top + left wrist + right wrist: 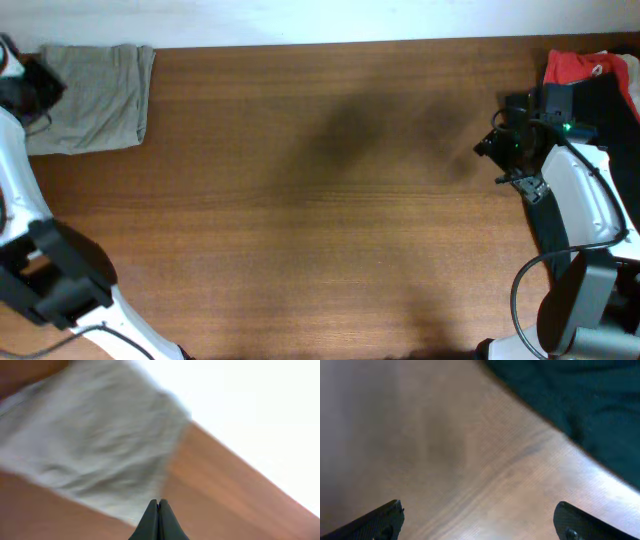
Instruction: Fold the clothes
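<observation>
One pair of khaki shorts (95,95) lies folded, we judge, at the table's (320,220) far left beside our clenched, empty left gripper (158,510), while black shorts (622,100) and a red garment (575,68) sit unfolded far right near our spread-open right gripper (477,515).

Overhead straight down on table (320,200) — wrists close, oblique; left shares shorts (95,95).

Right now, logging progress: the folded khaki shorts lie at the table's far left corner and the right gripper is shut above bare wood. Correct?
No: the right gripper is open, its jaws wide apart, per the right wrist view. The rest holds.
</observation>
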Tool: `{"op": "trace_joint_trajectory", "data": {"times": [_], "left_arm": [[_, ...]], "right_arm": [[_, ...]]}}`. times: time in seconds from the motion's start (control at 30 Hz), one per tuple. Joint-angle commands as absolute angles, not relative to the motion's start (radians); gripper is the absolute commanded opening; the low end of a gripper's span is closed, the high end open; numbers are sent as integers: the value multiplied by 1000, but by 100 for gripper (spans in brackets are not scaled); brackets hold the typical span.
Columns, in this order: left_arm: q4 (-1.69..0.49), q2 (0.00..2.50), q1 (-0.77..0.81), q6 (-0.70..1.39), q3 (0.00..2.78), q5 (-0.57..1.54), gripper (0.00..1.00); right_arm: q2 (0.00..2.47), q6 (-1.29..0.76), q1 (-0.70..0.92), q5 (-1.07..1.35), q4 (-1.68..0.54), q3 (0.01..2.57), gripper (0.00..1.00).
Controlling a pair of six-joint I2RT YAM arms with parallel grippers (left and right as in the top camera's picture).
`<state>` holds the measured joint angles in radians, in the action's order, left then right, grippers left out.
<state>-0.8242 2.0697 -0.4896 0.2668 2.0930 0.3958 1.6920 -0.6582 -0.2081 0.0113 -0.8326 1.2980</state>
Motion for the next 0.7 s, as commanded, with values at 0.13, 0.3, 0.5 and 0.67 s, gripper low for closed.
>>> {"op": "trace_joint_trajectory", "data": {"times": [0.13, 0.3, 0.5, 0.67], "left_arm": [[-877, 2020, -382, 276, 2103, 718, 76], [-877, 2021, -337, 276, 2103, 718, 99], [-877, 2021, -330, 276, 2103, 718, 99], [-876, 2021, -330, 276, 2103, 718, 99]], "right_arm": [[1681, -604, -201, 386, -896, 1306, 99], [1538, -511, -154, 381, -1000, 1306, 99], [1309, -475, -31, 252, -1092, 1306, 99], [1187, -475, 43, 231, -1121, 1306, 99]]}}
